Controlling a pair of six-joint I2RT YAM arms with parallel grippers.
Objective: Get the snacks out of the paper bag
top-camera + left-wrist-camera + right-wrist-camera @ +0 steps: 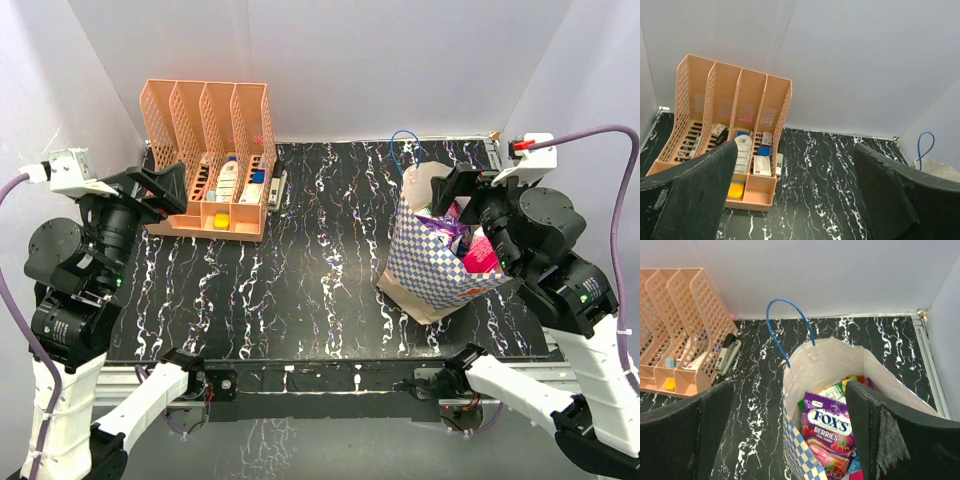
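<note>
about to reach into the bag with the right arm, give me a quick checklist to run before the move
1. Right jaws open: ok.
2. Blue-and-white checkered paper bag mouth open: ok.
3. Purple glossy FOX'S berries pouch on top, uncovered: ok.
4. Thin blue cord handle off the pouch: ok.
5. Left jaws open, facing peach plastic slotted file rack: ok.
6. Pouch free of the snacks beneath: cannot tell.

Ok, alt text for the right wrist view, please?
The open right claw hangs above the blue-checkered paper bag, where a purple FOX'S Berries pouch stands among other snacks. A peach file rack sits to the left on the black marbled table.
</note>
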